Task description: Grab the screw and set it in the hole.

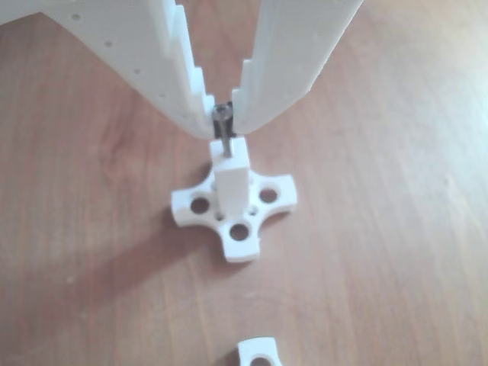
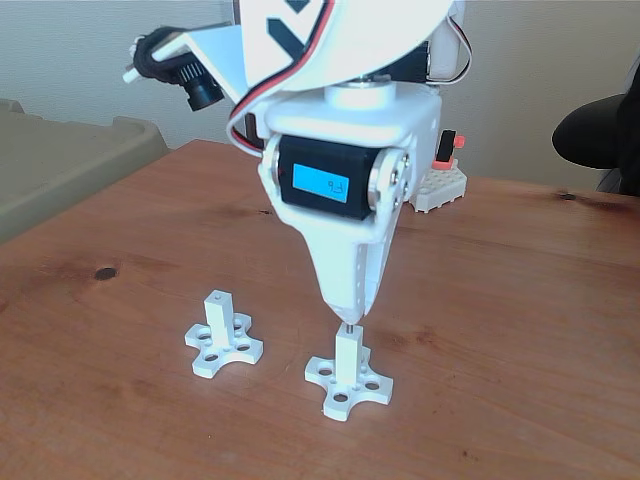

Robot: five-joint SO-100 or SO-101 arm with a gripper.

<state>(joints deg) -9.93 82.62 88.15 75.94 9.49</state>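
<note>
My white gripper (image 1: pixel 222 116) hangs straight above a white post with a cross-shaped base (image 1: pixel 233 183), shut on the thin grey screw (image 1: pixel 224 131). The screw points down and its lower tip meets the post's top end face, where the hole lies hidden under it. In the fixed view the gripper (image 2: pixel 347 318) tapers to a point right over that same post (image 2: pixel 347 358), with the screw (image 2: pixel 347 325) showing as a short dark sliver between them. A second white post (image 2: pixel 220 318) stands to the left with its small top hole visible.
The wooden table (image 2: pixel 500 300) carries both cross-shaped bases. Part of another white piece (image 1: pixel 259 354) lies at the lower edge of the other view. A white block with an orange part (image 2: pixel 445 180) sits behind the arm, and a dark chair (image 2: pixel 600 135) is at right.
</note>
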